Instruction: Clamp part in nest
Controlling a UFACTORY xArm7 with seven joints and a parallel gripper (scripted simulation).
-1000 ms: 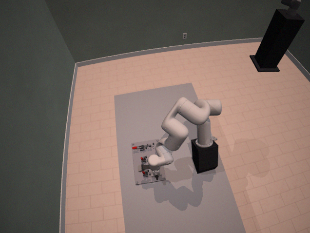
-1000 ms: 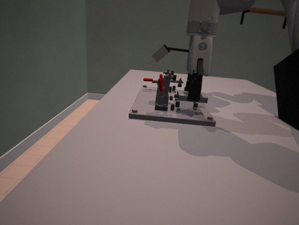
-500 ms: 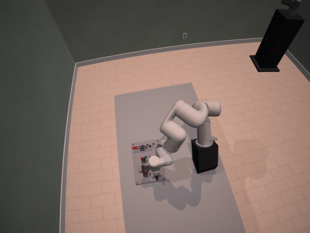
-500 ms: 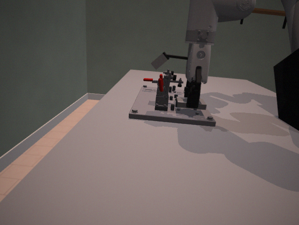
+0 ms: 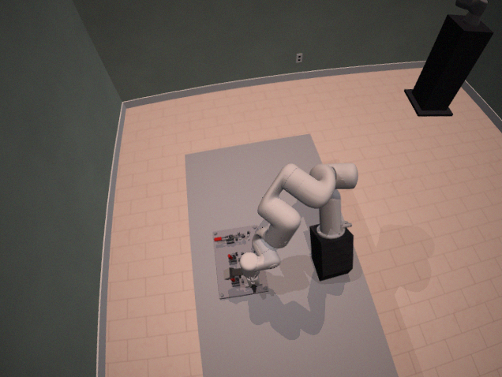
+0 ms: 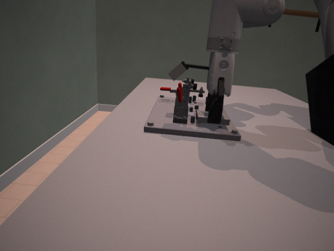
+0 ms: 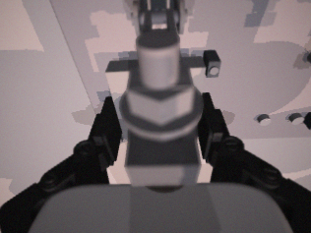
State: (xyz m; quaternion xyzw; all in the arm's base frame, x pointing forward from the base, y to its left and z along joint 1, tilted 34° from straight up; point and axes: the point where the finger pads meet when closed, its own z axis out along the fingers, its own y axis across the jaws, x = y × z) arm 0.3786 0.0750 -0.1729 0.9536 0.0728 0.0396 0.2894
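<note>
Near nest on fixture plate (image 6: 188, 132) mostly hidden behind gripper (image 6: 215, 114); clamp bolt (image 7: 159, 104) blurred, blocking wrist view. Gripper clenched wide on grey block (image 7: 162, 163), black fingers pressing both its sides. Block low over plate, directly between fingers, under bolt. Seating unclear

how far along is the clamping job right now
Done: the part is picked up and down over the fixture plate, in the nearest nest. In hand: the gripper is shut on the part, seating it beside the clamp's spindle. Whether it lies flat against its blocks cannot be told. Left: close that nest's clamp, lock it, let go.
</note>
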